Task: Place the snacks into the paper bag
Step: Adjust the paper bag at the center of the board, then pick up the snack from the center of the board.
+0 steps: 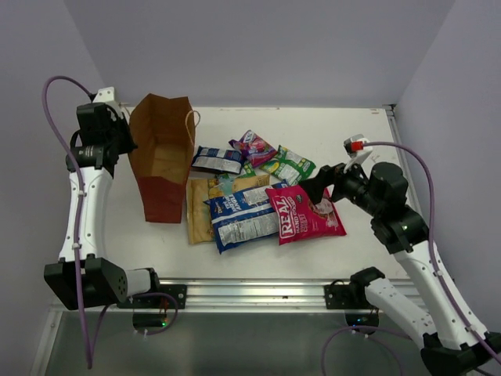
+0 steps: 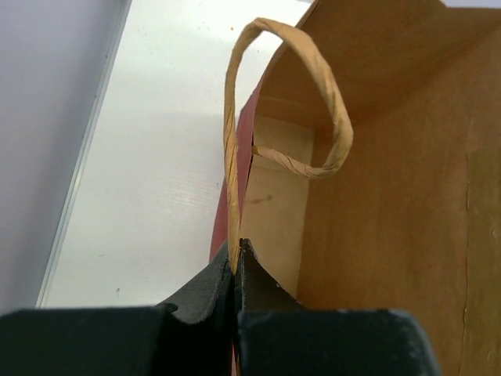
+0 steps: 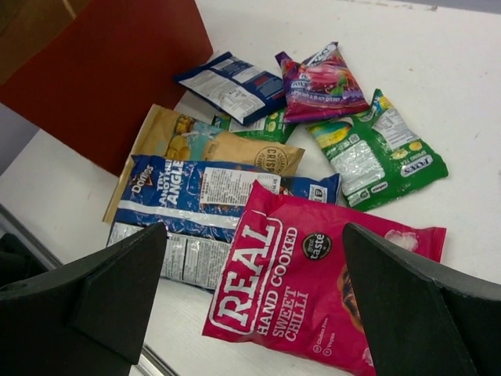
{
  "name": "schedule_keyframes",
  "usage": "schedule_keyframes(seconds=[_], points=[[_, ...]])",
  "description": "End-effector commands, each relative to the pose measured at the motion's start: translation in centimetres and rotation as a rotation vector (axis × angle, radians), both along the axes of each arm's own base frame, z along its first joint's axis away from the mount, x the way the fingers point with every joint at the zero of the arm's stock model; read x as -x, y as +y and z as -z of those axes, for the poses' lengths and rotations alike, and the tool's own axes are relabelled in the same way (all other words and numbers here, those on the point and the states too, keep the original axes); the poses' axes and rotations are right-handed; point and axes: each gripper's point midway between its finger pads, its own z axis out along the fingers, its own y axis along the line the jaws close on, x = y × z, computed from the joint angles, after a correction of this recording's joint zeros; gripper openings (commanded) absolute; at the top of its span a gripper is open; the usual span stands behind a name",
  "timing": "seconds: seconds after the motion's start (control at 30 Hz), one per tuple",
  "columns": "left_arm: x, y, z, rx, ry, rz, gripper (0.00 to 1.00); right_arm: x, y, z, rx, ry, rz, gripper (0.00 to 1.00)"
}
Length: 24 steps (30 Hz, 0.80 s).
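While left end effector [image 2: 236, 249] pinches twisted-paper handle [image 2: 230, 133], right end effector [image 3: 254, 235] gapes over glossy REAL packet [image 3: 290, 305].

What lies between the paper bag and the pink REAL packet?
The tan-gold packet with the blue-white packet lying over it, clearest in the top view.

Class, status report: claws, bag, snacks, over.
Left claw shut on handle. Right claw open by pink-red packet. Snacks heaped on table beside upright bag.
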Motion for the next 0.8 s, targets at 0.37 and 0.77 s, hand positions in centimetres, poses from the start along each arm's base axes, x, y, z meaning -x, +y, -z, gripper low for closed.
schedule_keyframes(seconds=[0.37,0.77], points=[[-0.8,-0.8,-1.9,-0.090,-0.021,0.032,0.00,-1.0,2.7,5.8,0.253,0.222,0.021,0.99],[0.6,-2.1,-1.6,-0.150,-0.057,0.030,0.00,-1.4,6.0,11.4,0.621,0.248,0.233,0.98]])
